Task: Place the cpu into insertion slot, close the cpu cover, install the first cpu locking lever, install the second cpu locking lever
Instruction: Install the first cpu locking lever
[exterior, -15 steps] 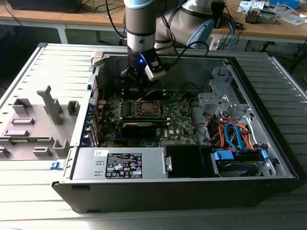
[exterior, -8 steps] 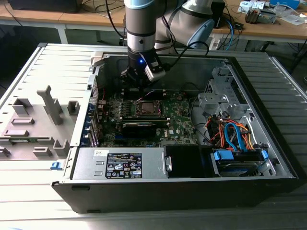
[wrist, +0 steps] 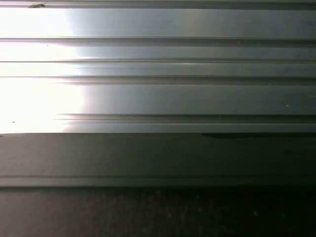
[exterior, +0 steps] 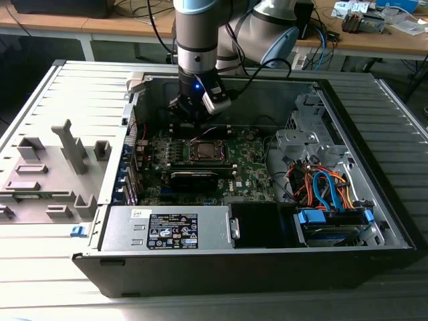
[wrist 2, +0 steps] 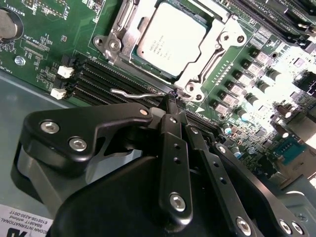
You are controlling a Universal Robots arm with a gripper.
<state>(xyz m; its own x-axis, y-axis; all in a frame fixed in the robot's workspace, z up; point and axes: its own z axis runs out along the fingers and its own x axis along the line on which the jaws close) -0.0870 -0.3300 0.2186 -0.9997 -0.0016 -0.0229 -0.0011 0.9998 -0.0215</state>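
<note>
— Where is the small square silvery-grey cpu (wrist 2: pixel 170 39)?
— It sits in the silver-rimmed insertion slot (wrist 2: pixel 118 30), with the thin silver cpu cover (wrist 2: pixel 207 74) down around it, just past the pincer's tips.
— And the black gripper (wrist 2: pixel 171 98)?
— Pinched shut on the thin silver wire lever (wrist 2: pixel 133 92), above the green circuit board (wrist 2: pixel 44 44).

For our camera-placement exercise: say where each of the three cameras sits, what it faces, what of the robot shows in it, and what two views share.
Exterior view: off the arm, above the open black computer case, looking down at the green circuit board; the grey arm and its hand show.
Second wrist view: on the arm, looking past the black hand at the silvery-grey square cpu in its socket.
First wrist view: on the arm, facing ribbed grey metal.
The exterior and second wrist views share the cpu and board.
</note>
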